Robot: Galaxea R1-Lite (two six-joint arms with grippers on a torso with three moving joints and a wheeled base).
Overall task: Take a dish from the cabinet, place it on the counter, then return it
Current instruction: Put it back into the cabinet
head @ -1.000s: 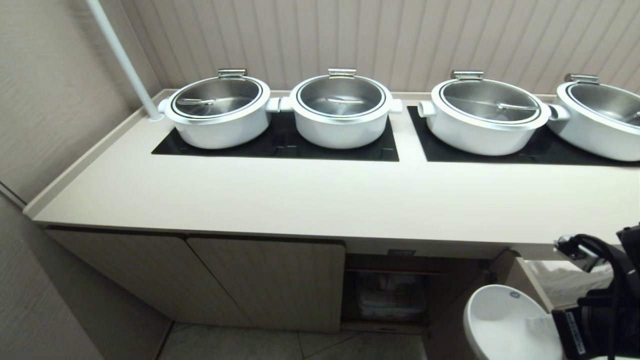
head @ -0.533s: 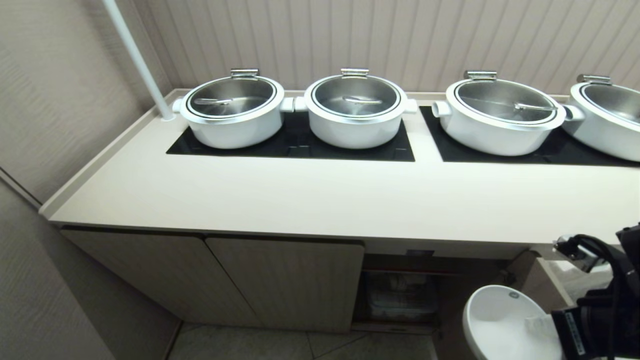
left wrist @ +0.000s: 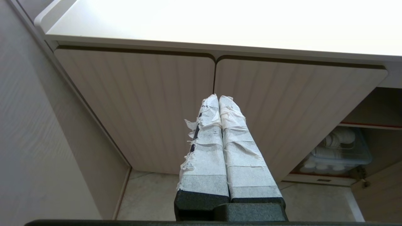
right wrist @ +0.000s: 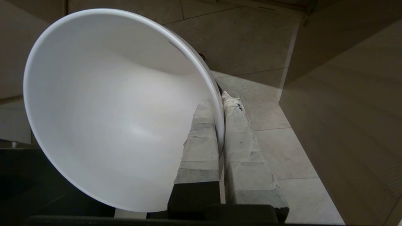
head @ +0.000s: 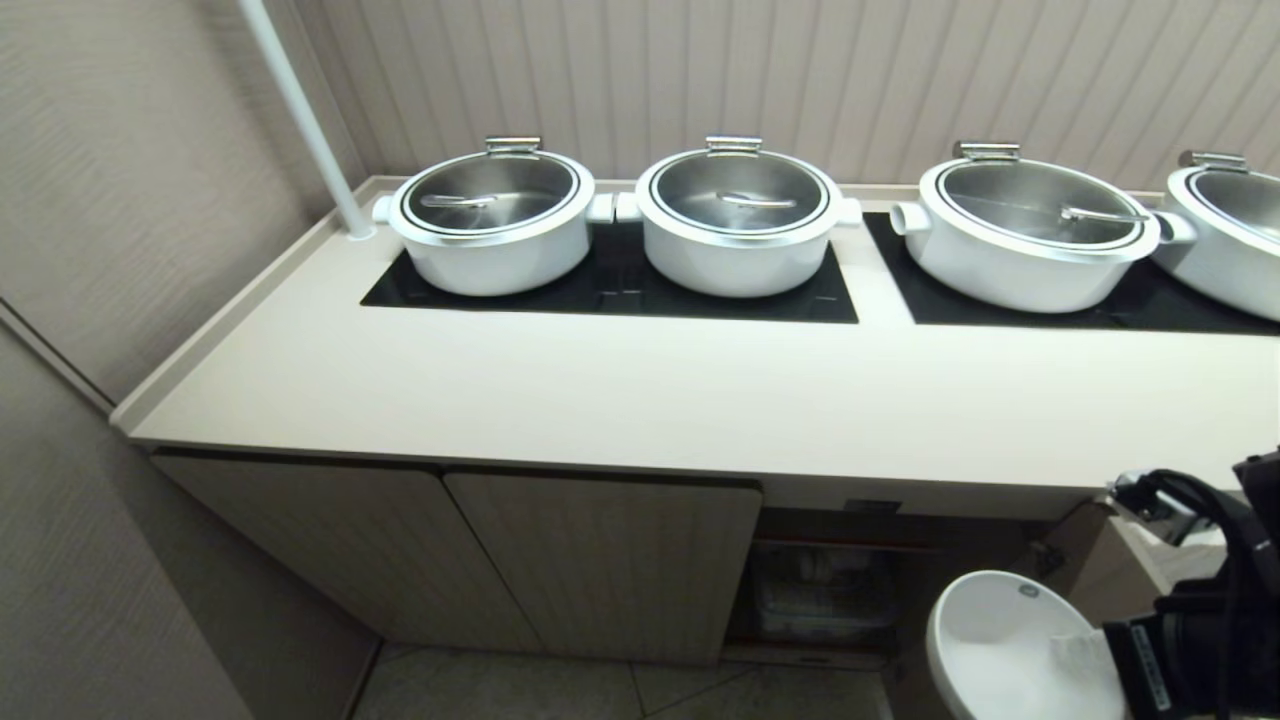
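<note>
Right wrist view: right tool (right wrist: 220, 103) pinches the empty dish's (right wrist: 119, 106) rim.

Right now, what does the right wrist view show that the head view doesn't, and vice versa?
Right wrist only: the right gripper pinching the dish by its rim, one finger inside, one outside, with floor tiles beneath.
Head only: the counter, four lidded pots on black hob panels, the closed doors, and the open cabinet compartment.
Both: the white dish, held low off the counter.
</note>
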